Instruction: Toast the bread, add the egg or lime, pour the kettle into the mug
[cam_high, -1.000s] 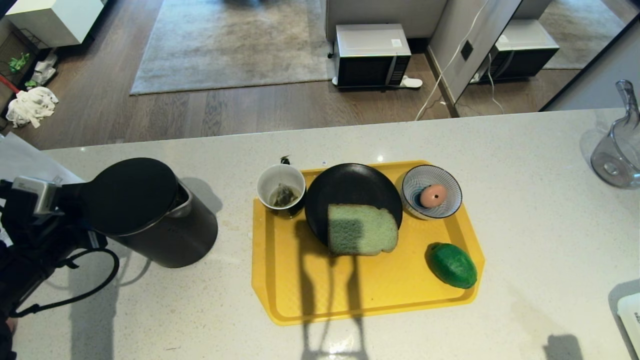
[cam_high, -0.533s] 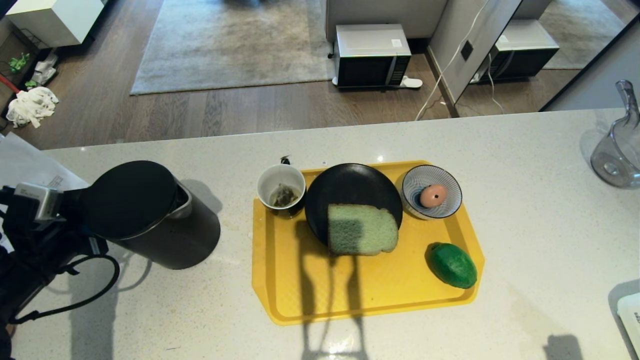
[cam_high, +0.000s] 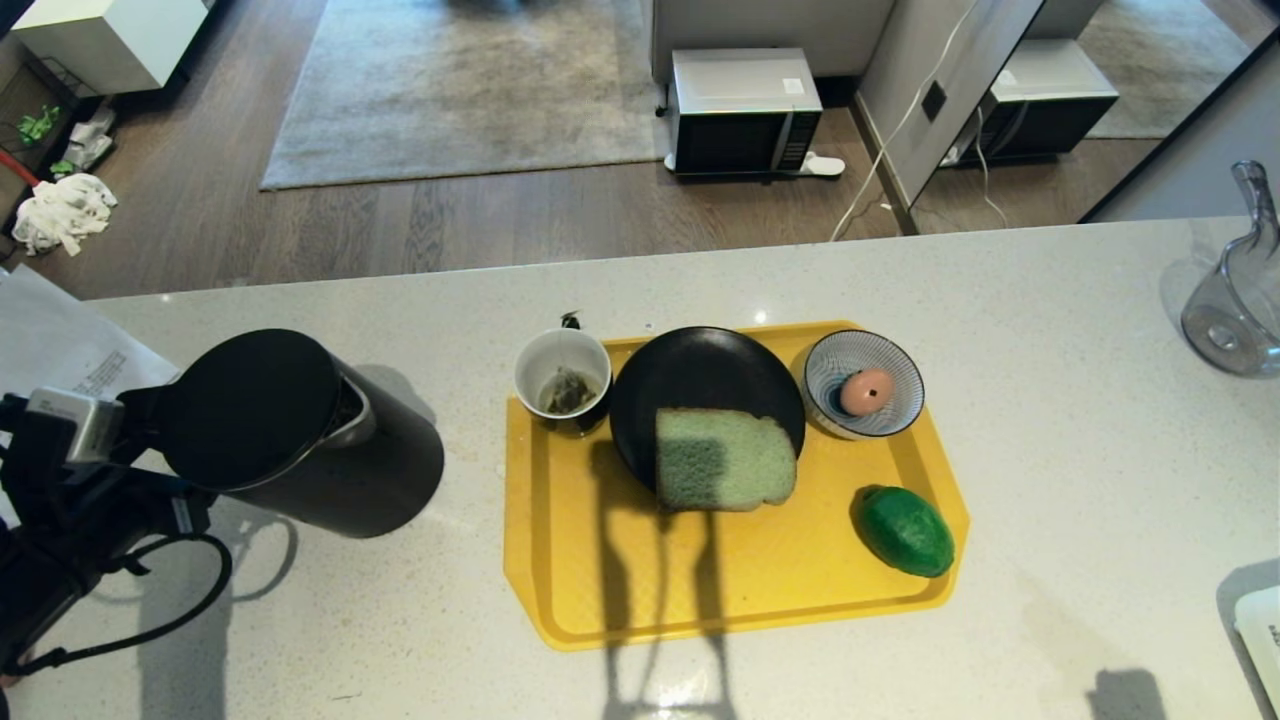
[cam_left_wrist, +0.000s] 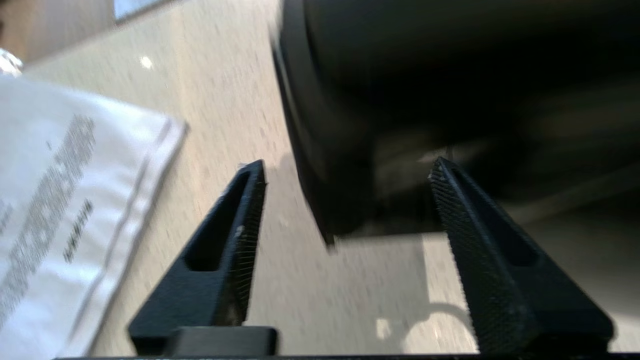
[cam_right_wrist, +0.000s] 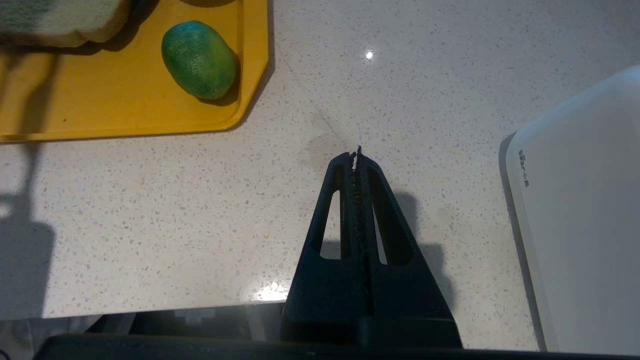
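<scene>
One kettle (cam_high: 300, 440), tall, matte black, lid on, stands on the counter (cam_high: 1050, 480) left of one yellow tray (cam_high: 600, 590) carrying one mug (cam_high: 562, 378), one bread slice (cam_high: 724, 458) and one lime (cam_high: 904, 530); left gripper (cam_left_wrist: 345, 172) spread wide, empty, astride the handle; right gripper (cam_right_wrist: 357, 152) closed, empty.

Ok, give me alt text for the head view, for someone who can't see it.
A yellow tray on a pale counter carries green bread on a black plate, a mug, an egg in a striped bowl, and a lime. A black kettle stands left, by the left hand.
</scene>
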